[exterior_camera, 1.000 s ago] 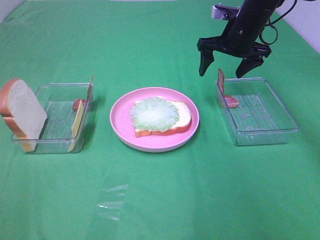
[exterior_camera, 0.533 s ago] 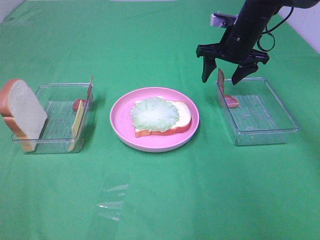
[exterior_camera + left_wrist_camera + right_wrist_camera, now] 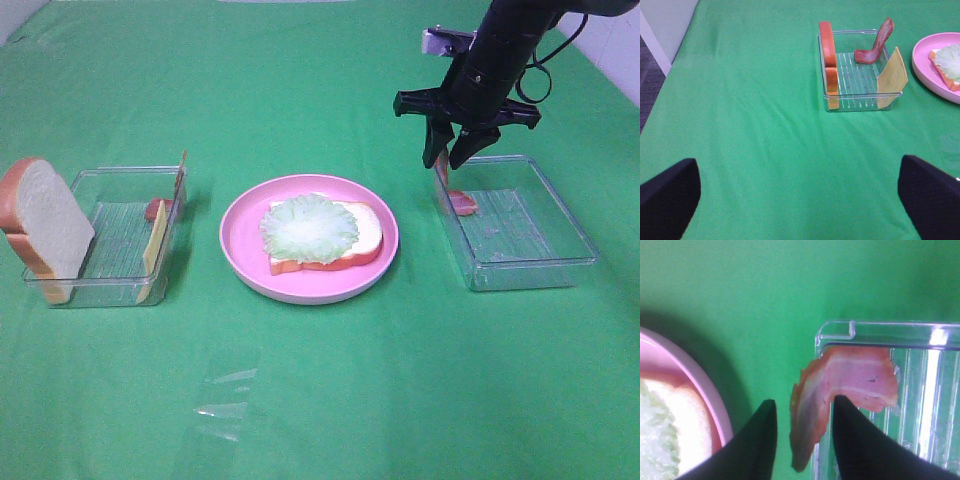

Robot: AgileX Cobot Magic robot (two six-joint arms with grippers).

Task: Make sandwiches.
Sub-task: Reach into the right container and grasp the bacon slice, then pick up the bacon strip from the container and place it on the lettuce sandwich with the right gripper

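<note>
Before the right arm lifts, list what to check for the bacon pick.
1. Bacon strip between the fingers of the right end effector: ok.
2. Both fingers pressing it: cannot tell; gap on one side.
3. Strip free of the wall of the clear tray: cannot tell.
4. Lettuce uncovered on the bread slice, pink plate: ok.
5. Left end effector open, away from the plate: ok.

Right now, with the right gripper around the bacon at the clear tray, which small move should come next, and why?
Probably close the right gripper fully on the bacon strip before any lift. Its fingers stand on either side of the strip, which leans on the wall of the clear tray, but green cloth shows between one finger and the strip, so the grip looks incomplete.
</note>
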